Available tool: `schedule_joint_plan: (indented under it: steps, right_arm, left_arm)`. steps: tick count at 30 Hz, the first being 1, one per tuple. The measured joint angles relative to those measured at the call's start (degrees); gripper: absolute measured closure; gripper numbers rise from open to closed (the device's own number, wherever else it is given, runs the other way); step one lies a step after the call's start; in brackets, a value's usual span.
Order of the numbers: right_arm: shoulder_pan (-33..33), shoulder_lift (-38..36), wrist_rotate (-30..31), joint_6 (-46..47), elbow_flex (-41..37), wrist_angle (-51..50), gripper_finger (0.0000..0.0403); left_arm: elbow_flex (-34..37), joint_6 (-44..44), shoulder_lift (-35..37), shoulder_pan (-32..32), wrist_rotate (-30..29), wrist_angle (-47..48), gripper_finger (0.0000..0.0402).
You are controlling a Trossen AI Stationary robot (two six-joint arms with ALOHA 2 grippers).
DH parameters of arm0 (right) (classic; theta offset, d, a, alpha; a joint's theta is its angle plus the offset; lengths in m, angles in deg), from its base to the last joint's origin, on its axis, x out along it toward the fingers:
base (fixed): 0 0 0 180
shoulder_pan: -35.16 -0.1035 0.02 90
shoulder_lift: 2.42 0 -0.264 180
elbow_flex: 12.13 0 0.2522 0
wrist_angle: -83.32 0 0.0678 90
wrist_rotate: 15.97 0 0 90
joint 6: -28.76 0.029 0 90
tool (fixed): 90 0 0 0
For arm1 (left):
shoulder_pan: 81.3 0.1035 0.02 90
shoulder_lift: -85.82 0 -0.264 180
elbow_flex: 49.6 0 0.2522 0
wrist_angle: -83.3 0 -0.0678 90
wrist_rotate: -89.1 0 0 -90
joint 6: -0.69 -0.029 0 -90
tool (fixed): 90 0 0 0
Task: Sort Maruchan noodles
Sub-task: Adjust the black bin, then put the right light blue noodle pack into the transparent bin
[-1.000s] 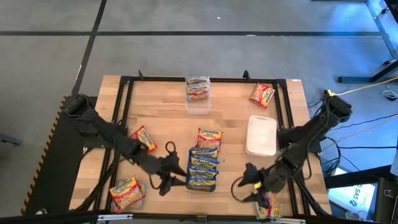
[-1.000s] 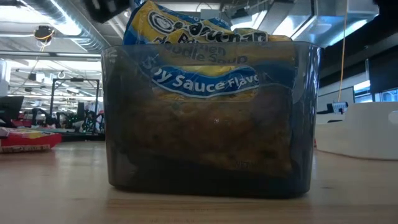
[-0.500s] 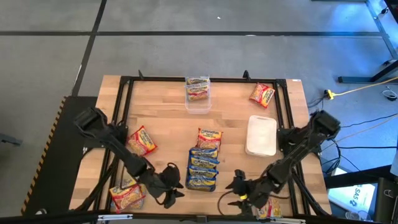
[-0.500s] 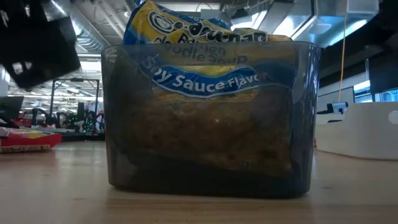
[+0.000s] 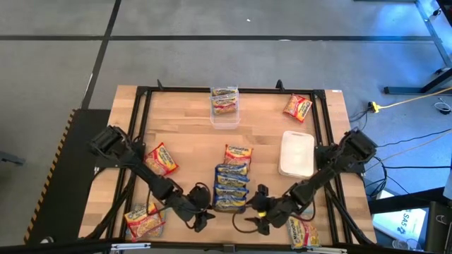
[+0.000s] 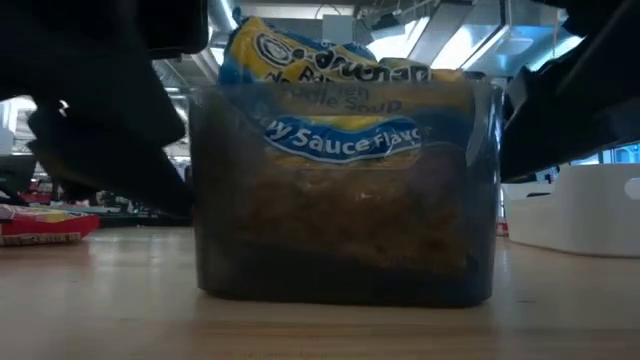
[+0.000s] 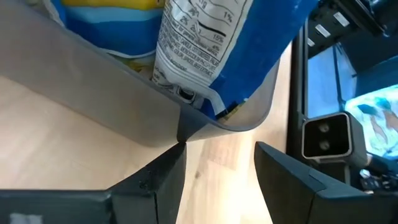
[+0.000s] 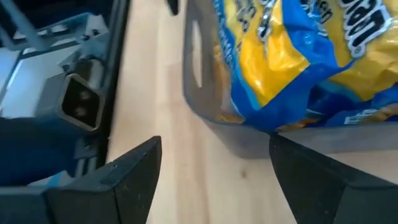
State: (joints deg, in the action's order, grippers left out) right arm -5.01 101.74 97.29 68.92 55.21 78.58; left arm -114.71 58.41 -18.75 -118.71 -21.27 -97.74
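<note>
Blue-banded Maruchan packets (image 5: pixel 231 188) lie stacked in a dark grey tray (image 5: pixel 214 204) at the near middle of the wooden table (image 5: pixel 183 134); the topmost, a red-banded packet (image 5: pixel 238 154), sits at the stack's far end. In the low view a soy-sauce packet (image 6: pixel 335 130) stands inside this tray (image 6: pixel 340 270), rising above its rim. A clear plastic tub (image 5: pixel 224 116) at the far edge holds another packet (image 5: pixel 224 99). The white tray (image 5: pixel 297 154) lies to the right. Loose red-banded packets lie at the far right (image 5: pixel 297 106), the left (image 5: pixel 161 159), the near left (image 5: pixel 143 219) and the near right (image 5: pixel 301 231). The left gripper (image 5: pixel 201 215) is beside the grey tray's near left corner, fingers (image 7: pixel 158 180) apart and holding nothing. The right gripper (image 5: pixel 256 212) is just off the tray's near right corner, fingers (image 8: pixel 134 168) spread wide and empty.
</note>
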Motion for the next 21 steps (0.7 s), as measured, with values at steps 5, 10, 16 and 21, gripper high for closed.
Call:
schedule_joint_plan:
  steps: [5, 10, 16, 21]
  right_arm:
    - [1.6, 0.0, 2.4, 0.3, 0.0, -2.4, 0.0111]
    - [2.8, -1.6, 3.2, 0.1, 0.0, -7.6, 0.0111]
    - [2.1, -7.7, 1.4, 0.1, 0.0, -15.2, 0.0111]
    - [-1.5, -12.5, -6.6, 1.7, 0.0, -19.1, 0.0111]
  left_arm:
    - [0.0, -1.1, 0.0, 1.1, 0.3, 0.3, 0.0218]
    - [0.0, -2.8, 0.0, 1.3, -2.4, 0.5, 0.0218]
    - [0.0, -2.0, 0.4, 1.4, -2.6, 0.1, 0.0223]
    - [-0.1, 1.7, 0.4, -1.0, 2.8, -0.7, 0.0223]
